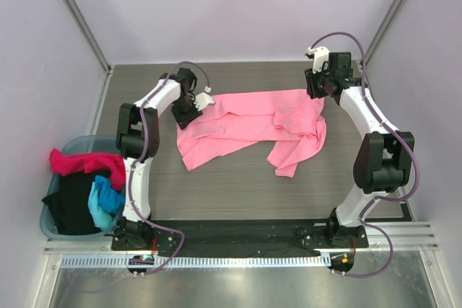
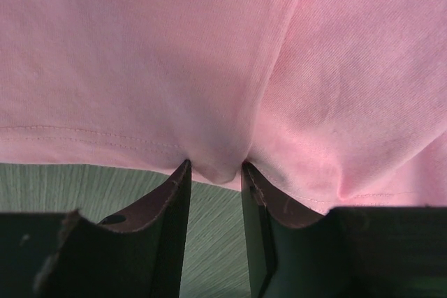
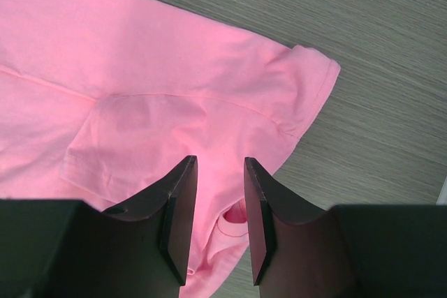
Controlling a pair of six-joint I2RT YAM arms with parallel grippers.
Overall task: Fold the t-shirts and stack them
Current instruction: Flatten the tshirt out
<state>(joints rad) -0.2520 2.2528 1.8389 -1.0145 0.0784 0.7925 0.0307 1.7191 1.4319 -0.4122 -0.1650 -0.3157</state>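
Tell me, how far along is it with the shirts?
Nothing looks folded or stacked yet. In hand: the pink shirt lies rumpled on the table; the left hand seems about to pinch its hem, and the right hand hovers open over a sleeve. Left: folding it, then the other shirts heaped in the basket.
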